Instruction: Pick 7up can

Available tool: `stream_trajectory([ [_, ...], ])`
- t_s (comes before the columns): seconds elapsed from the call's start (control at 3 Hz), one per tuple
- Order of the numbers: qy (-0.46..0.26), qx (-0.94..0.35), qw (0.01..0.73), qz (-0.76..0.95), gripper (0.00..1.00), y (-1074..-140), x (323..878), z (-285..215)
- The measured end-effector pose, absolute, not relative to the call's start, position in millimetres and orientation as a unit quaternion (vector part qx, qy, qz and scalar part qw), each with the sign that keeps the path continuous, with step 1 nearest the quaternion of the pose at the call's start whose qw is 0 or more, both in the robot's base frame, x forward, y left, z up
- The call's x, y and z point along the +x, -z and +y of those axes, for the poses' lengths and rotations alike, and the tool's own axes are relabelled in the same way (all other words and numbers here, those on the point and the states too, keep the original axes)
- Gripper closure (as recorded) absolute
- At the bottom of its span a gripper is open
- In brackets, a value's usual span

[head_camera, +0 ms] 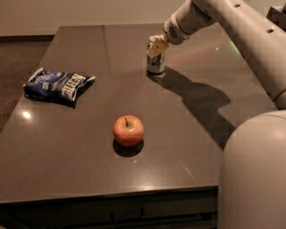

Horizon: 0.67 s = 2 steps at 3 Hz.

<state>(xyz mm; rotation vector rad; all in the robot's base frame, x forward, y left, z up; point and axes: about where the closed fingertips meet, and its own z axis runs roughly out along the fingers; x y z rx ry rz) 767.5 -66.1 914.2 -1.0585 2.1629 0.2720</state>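
7up can (155, 62) stands upright, a small silver-green cylinder, far across the smooth, glossy dark desk (187, 134); tool (157, 46) overlaps its upper part, spread or closed cannot be told; round red apple (128, 130) and crinkled blue bag (57, 86) sit nearer.

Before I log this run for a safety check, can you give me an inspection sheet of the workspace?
Surface: dark glossy table, no spills seen.
Job's things: can upright, far side, right of centre.
Clutter: blue chip bag at left; apple near the middle.
Claw: claw at the can's upper part, arm reaching in from the right.
Cables: nothing seen.
Surroundings: dark floor at left, pale wall behind.
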Motion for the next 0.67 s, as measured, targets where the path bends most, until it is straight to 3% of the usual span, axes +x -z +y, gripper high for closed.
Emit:
stream_trajectory([
  [0.67, -0.134, -0.442, 0.373, 0.805, 0.94, -956.7, 738.1, -69.1],
])
